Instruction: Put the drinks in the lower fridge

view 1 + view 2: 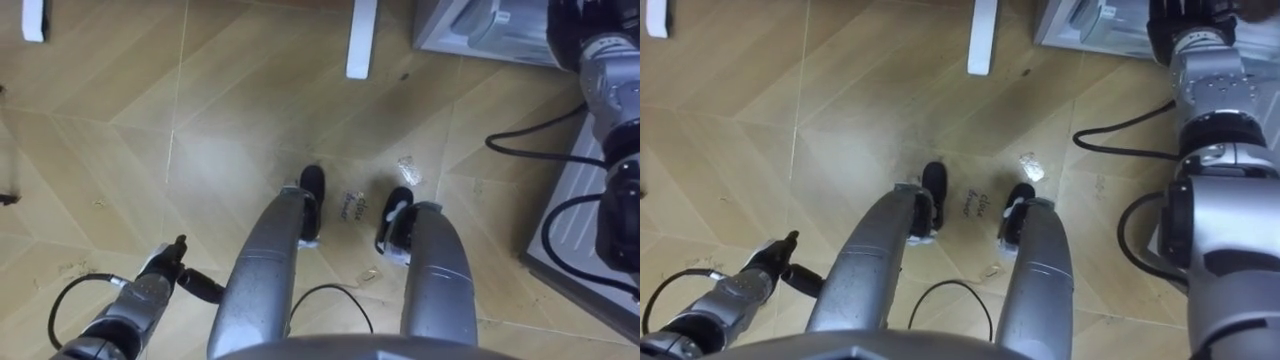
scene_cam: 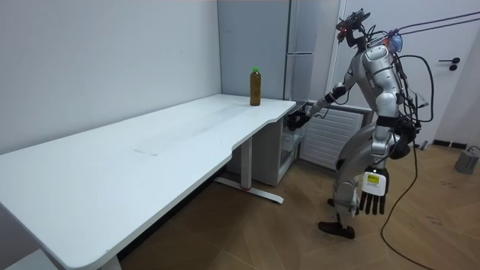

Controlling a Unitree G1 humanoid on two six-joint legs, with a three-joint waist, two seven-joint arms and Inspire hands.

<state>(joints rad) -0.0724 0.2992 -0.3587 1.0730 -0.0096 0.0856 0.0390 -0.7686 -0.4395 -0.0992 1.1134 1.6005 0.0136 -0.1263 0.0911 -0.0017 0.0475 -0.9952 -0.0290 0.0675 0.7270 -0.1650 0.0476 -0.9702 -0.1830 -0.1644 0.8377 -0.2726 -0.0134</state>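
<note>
Wood-plank floor (image 1: 120, 120), long white table (image 2: 150, 150) against left wall, tall grey appliance (image 2: 304, 30) at far end. Green-capped drink bottle (image 2: 255, 86) upright on far corner of table, well apart from both hands. Robot standing off far end of table, leaning slightly forward. Right hand (image 2: 301, 118) extended toward table edge above lower fridge (image 2: 289, 154); finger state cannot be told. Left hand (image 2: 373, 193) hanging low beside leg, fingers straight and loose, holding nothing.
</note>
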